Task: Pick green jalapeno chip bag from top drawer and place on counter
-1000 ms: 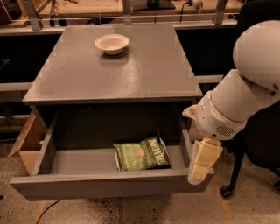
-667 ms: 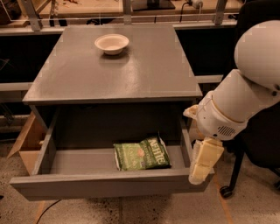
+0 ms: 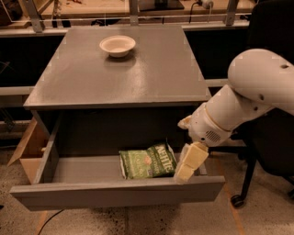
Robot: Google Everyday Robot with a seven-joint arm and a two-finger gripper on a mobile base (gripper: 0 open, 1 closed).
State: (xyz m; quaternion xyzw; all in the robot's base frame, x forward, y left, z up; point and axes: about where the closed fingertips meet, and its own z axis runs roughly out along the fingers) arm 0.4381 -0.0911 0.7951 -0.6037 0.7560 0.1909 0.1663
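The green jalapeno chip bag (image 3: 148, 161) lies flat in the open top drawer (image 3: 115, 192), right of its middle, with white "Kettle" lettering facing up. The gripper (image 3: 188, 164) hangs at the end of the white arm, over the drawer's right end, just right of the bag and touching or nearly touching its right edge. The counter (image 3: 119, 73) is the grey cabinet top above the drawer.
A white bowl (image 3: 117, 45) sits at the back middle of the counter. A brown cardboard box (image 3: 28, 149) stands on the floor left of the cabinet. A black office chair (image 3: 271, 133) is at the right behind the arm. A wooden workbench (image 3: 138, 9) runs along the back.
The arm and gripper have moved left, from outside the drawer's right wall to over the drawer beside the bag. The bag has not moved.
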